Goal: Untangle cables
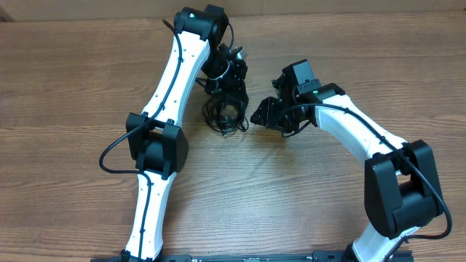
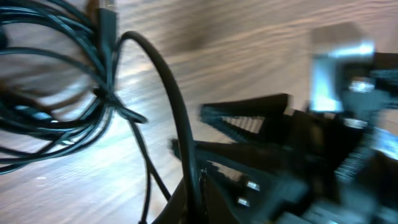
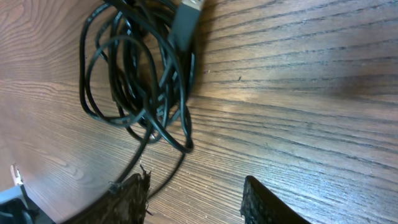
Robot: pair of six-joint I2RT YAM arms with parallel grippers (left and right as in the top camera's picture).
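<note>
Right end effector [image 3: 194,202] fingers apart beside coiled cables [image 3: 163,93] hanging above counter [image 3: 298,93], likely lining up to pull a strand; left end effector [image 2: 189,132] blurred, grip unclear.

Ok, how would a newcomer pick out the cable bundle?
Above the wooden table, look where the left gripper and the right gripper converge. The cable bundle hangs there: thin black cords in loose loops, thinner than the arm wires.
</note>
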